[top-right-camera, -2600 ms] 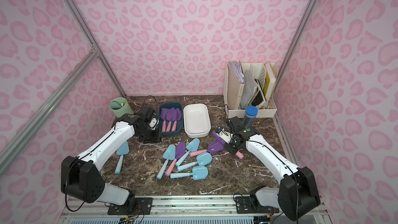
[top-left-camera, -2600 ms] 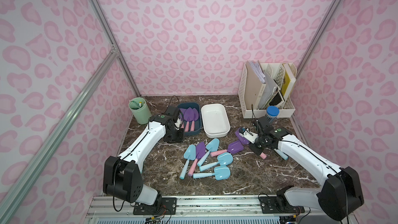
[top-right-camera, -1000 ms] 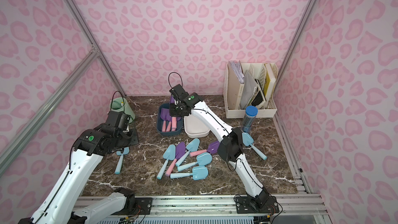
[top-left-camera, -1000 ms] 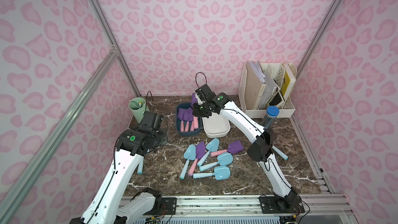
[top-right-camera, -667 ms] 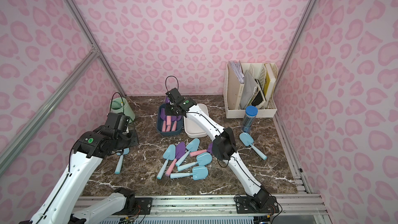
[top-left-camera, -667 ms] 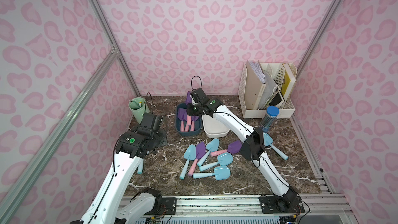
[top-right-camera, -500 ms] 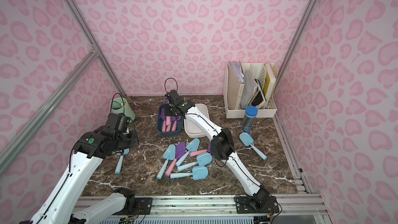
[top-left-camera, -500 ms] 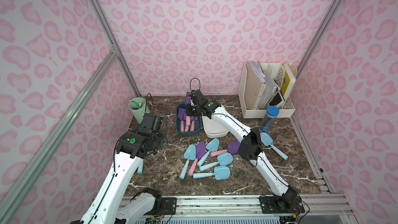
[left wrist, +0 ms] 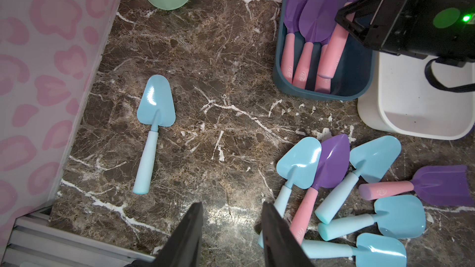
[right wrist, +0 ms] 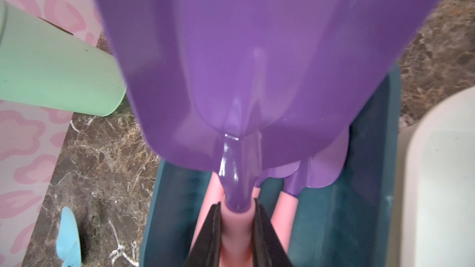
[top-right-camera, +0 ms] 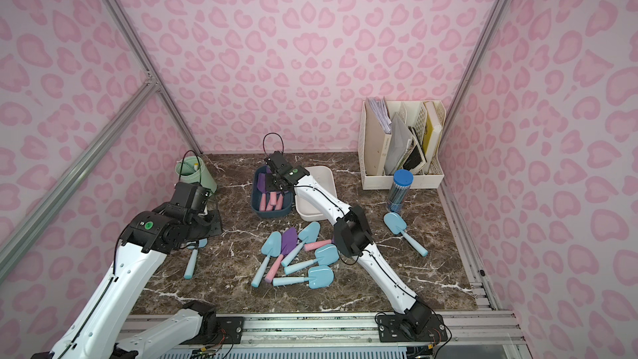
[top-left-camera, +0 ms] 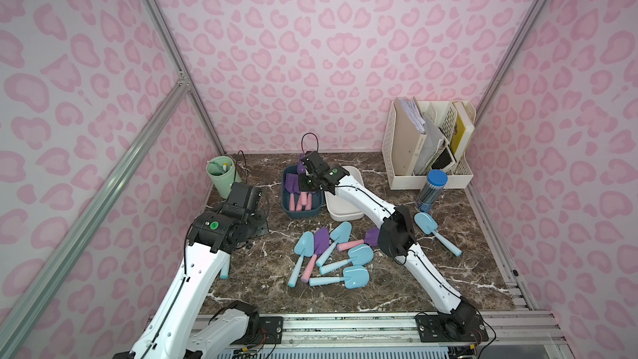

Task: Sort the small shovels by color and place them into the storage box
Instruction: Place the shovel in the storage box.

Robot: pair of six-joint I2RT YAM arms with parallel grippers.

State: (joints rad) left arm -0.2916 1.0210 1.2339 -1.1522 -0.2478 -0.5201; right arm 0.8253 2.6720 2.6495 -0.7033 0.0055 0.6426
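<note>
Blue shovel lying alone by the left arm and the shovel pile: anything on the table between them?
Nothing. The left wrist view shows only bare marble tabletop between the lone blue shovel and the pile.

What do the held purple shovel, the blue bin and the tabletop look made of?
Purple shovel: glossy, slightly translucent plastic blade, judging by its sheen; pink handle matte, perhaps rubbery. Dark blue bin: probably matte moulded plastic, with rounded rim. Tabletop: polished brown marble or marble-look laminate, white veins and glare.
</note>
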